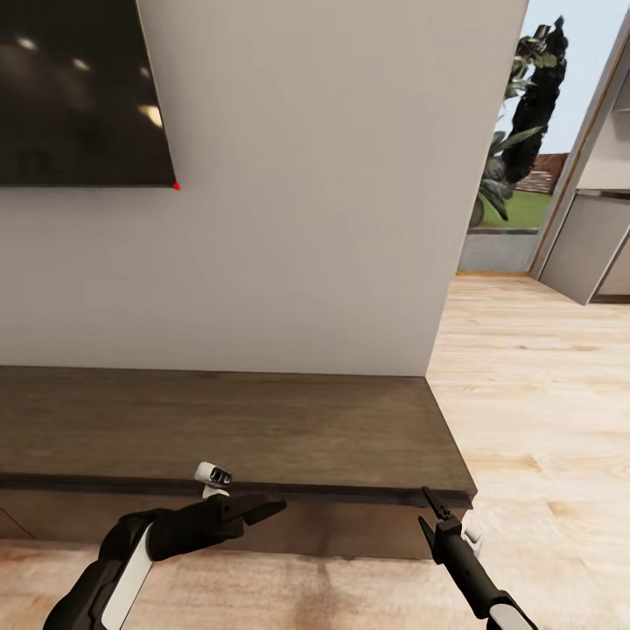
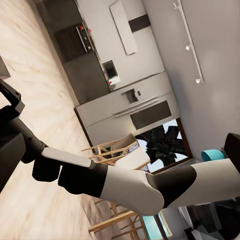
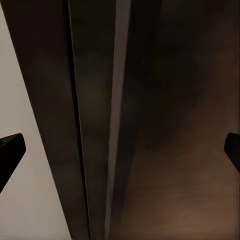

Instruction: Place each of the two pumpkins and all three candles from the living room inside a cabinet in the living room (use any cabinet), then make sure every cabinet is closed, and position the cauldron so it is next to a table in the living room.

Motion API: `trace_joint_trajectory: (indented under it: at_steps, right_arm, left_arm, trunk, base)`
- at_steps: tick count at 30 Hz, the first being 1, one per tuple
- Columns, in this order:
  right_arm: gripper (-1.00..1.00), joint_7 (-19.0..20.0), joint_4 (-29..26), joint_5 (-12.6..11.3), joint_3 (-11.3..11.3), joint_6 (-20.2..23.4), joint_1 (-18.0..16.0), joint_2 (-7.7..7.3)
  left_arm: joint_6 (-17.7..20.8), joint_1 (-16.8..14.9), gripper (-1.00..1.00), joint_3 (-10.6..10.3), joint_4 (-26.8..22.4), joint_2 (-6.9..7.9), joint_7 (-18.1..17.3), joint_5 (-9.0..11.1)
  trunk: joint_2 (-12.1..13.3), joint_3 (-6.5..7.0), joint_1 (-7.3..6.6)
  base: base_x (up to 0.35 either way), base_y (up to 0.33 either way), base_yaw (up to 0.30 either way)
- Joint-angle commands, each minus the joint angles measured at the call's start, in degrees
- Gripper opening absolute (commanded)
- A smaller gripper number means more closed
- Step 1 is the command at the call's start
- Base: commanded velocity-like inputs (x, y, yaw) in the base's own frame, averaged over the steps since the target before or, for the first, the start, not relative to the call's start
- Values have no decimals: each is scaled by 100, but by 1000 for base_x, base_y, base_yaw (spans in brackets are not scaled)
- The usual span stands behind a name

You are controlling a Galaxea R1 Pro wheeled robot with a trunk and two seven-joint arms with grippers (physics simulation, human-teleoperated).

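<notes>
Cabinet (image 1: 262, 429) wood looks hard and heavy; I'd grab its front edge with my right gripper (image 1: 428, 510), fingers spread. Left gripper's (image 1: 262, 507) fingers are open.

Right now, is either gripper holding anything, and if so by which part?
Nothing is held. The right gripper is open at the cabinet's front edge; the left gripper has nothing between its fingers.

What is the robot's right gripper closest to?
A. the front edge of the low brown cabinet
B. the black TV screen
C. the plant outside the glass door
A: the right gripper sits right at the front top edge of the cabinet, fingers spread apart, far below the screen.
</notes>
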Motion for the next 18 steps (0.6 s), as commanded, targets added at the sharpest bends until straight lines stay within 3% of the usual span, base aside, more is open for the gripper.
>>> trace_joint_trajectory:
  at_steps: [1, 18]
  right_arm:
    - [100, 10, 2, -53, -5, 58, -2, 0]
    - [100, 18, 2, -53, -5, 60, -2, 0]
  left_arm:
    - [60, -2, 100, -4, 0, 2, -5, 22]
    - [60, -2, 100, -4, 0, 2, -5, 35]
  trunk:
    - [-2, -5, -1]
    - [-2, -5, -1]
  base:
    - [0, 0, 0]
    - [1, 0, 0]
